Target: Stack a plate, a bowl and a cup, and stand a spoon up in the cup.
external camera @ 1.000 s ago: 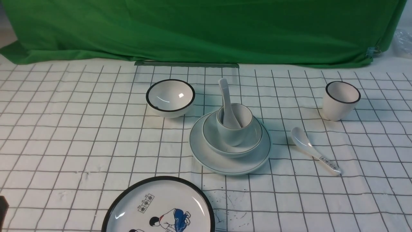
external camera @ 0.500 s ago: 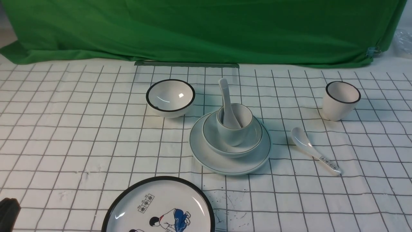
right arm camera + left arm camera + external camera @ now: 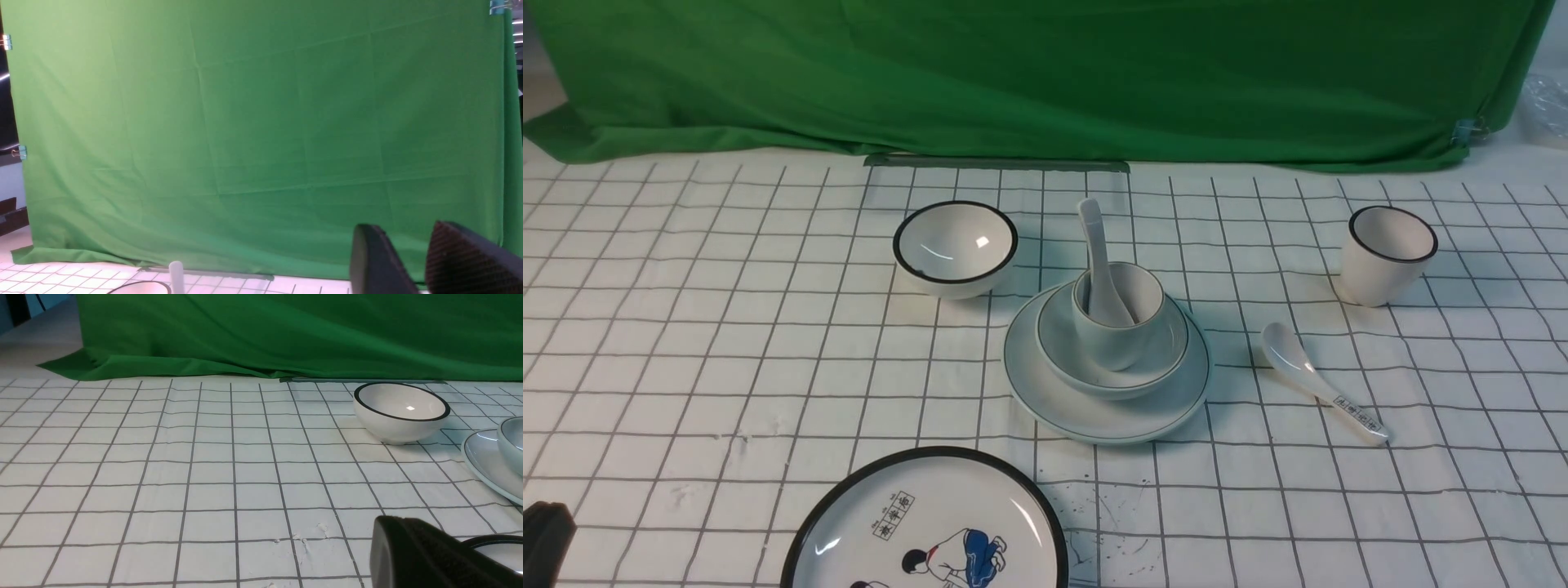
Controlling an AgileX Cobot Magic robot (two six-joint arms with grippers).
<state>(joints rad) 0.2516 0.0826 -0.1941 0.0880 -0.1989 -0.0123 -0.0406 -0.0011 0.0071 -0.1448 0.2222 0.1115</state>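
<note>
Stacking looks complete to you: the plate (image 3: 1094, 408) lies on the gridded cloth (image 3: 727, 327), the bowl (image 3: 1058, 347) sits in it, the cup (image 3: 1112, 339) stands in the bowl, and the spoon (image 3: 1097, 261) stands in the cup with its handle leaning up over the far rim. Across the last second none of these has shifted.

What has changed is small. Your left gripper (image 3: 543, 543) shows a little more of itself at the near left corner of the front view than it did a second ago, then holds there. From that pincer the stack lies well ahead and off to its right, with the black-rimmed bowl (image 3: 401, 411) nearer on the same side. Only one dark finger (image 3: 429, 555) shows in its wrist view, but the gripper is shut; nothing appears to be in it.

Your right gripper (image 3: 412, 265) is out of the front view. Its wrist camera shows two dark fingers with a narrow gap between them, empty, raised and facing the green backdrop (image 3: 261, 143); the spoon's handle tip pokes up well off to one side.

Judging by this, you are holding almost still, with nothing left to place.
</note>
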